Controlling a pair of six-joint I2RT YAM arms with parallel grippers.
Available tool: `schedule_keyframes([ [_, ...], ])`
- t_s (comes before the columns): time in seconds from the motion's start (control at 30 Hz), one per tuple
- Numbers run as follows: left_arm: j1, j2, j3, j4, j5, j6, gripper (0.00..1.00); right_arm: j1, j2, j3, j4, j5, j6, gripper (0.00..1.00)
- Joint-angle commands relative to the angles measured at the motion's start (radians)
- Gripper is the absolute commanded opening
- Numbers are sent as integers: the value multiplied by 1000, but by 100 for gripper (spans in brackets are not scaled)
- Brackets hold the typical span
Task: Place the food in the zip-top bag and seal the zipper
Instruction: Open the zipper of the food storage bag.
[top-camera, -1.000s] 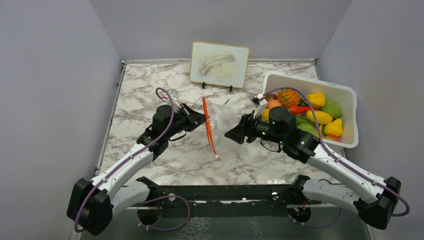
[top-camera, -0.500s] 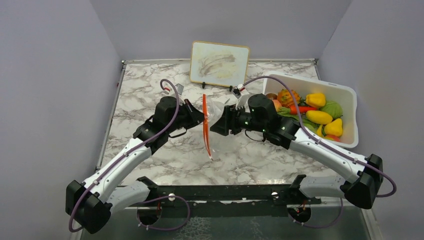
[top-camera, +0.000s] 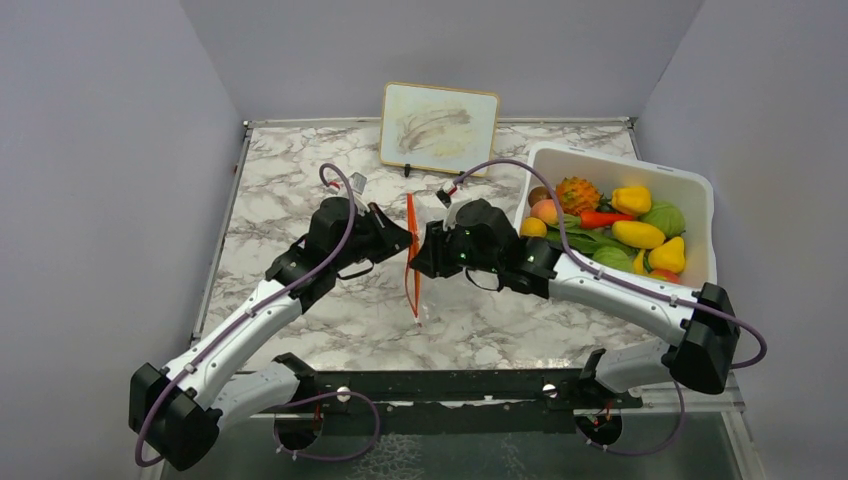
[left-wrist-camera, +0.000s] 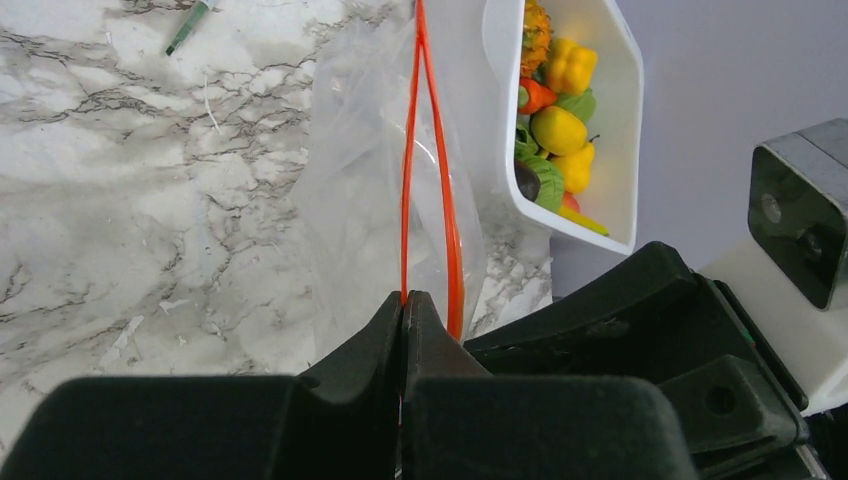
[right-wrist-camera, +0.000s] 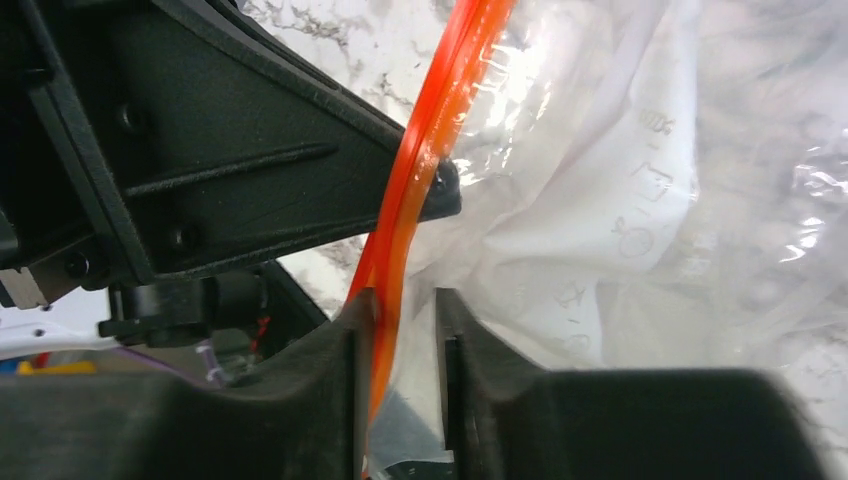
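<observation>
The zip-top bag (left-wrist-camera: 350, 170) hangs clear and crumpled between my two grippers, its mouth slightly parted. The zipper (top-camera: 413, 290) is a thin red-orange strip running near-vertically in the top view. My left gripper (left-wrist-camera: 404, 298) is shut on one lip of the zipper (left-wrist-camera: 405, 200); the other lip (left-wrist-camera: 450, 240) bows away to the right. My right gripper (right-wrist-camera: 405, 300) stands open but narrow, with the zipper (right-wrist-camera: 430, 150) and bag film (right-wrist-camera: 600, 200) between its jaws, the strip against the left finger. The food (top-camera: 620, 225) lies in the white bin (top-camera: 620, 160): yellow peppers, a red pepper, a spiky orange pineapple, greens.
A framed board (top-camera: 440, 128) stands at the back of the marble table (top-camera: 300, 190). A thin green-grey stick (left-wrist-camera: 188, 25) lies on the marble beyond the bag. The bin sits at the right, just behind my right arm's forearm.
My right arm has swung left from the bin side to the bag's mouth, and its jaws have narrowed around the zipper. The left gripper has kept its grip, shifting only slightly.
</observation>
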Motion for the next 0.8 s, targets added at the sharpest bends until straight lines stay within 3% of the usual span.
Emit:
schedule_keyframes([
  [0.0,-8,-26,-19,19,17,-4,0,10,-27,-10,52,103,-35,20],
  [0.1,-8,-35,-21,-7,-14,24,0,10,-61,-37,85,90,-50,2],
  [0.4,-6,-33,39,-115,-54,157,0,9,-159,-132,125,86,-73,1],
  [0.67,-7,-28,131,-273,-122,315,0,9,-270,-162,74,196,-47,1],
  [0.77,-7,-34,168,-347,-176,372,5,8,-304,-165,70,230,-49,1],
])
